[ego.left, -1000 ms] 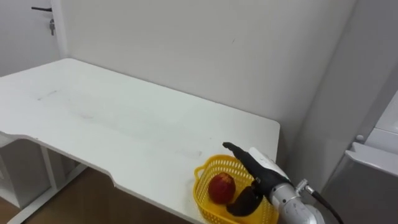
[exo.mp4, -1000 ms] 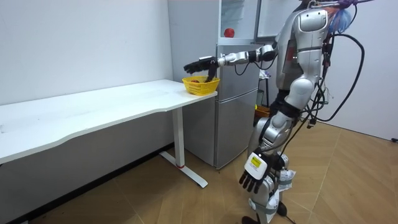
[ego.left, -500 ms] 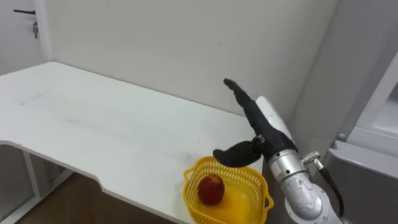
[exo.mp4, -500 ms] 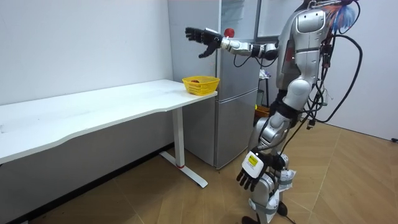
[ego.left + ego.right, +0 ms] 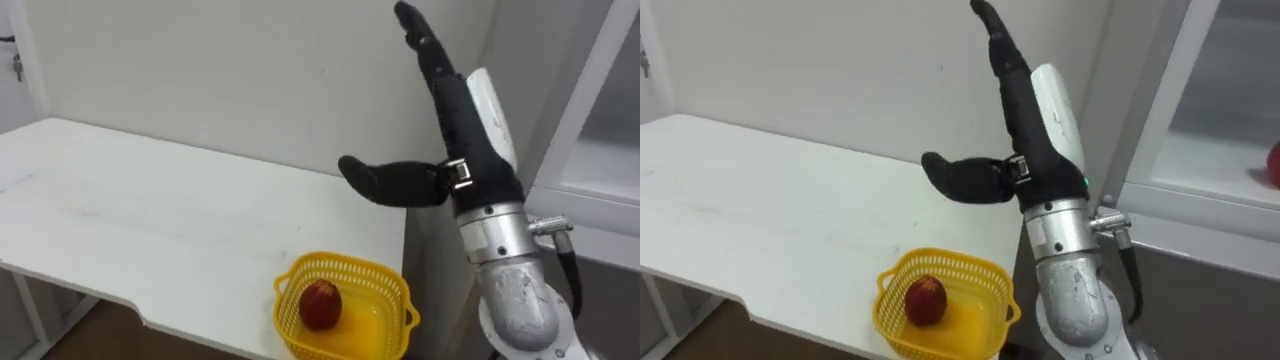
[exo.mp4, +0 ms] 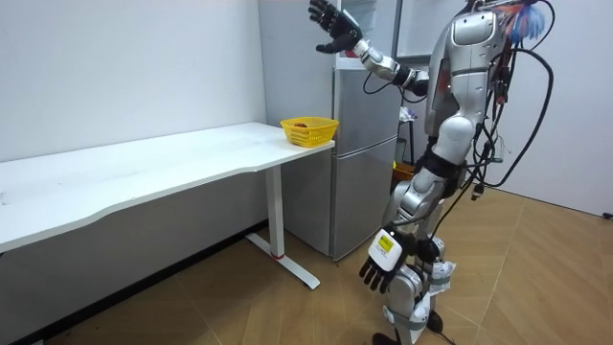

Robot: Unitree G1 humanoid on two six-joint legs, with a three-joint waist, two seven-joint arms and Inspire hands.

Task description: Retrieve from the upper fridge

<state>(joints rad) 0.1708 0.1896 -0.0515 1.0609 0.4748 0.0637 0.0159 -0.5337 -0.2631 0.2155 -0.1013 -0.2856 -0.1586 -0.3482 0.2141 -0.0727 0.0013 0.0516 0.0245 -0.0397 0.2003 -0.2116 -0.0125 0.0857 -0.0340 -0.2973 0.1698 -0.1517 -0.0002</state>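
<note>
Risk: the right hand [image 5: 462, 132], raised over the basket [image 5: 390, 290] with its apple [image 5: 320, 304], is flat-open and empty, so it may knock the red fruit [image 5: 1273, 165] deeper along the upper fridge shelf [image 5: 1210, 160]; the left hand [image 6: 376, 275] hangs relaxed.

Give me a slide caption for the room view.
Right robot hand open, held high before the grey fridge; yellow mesh basket at the white table end.
</note>
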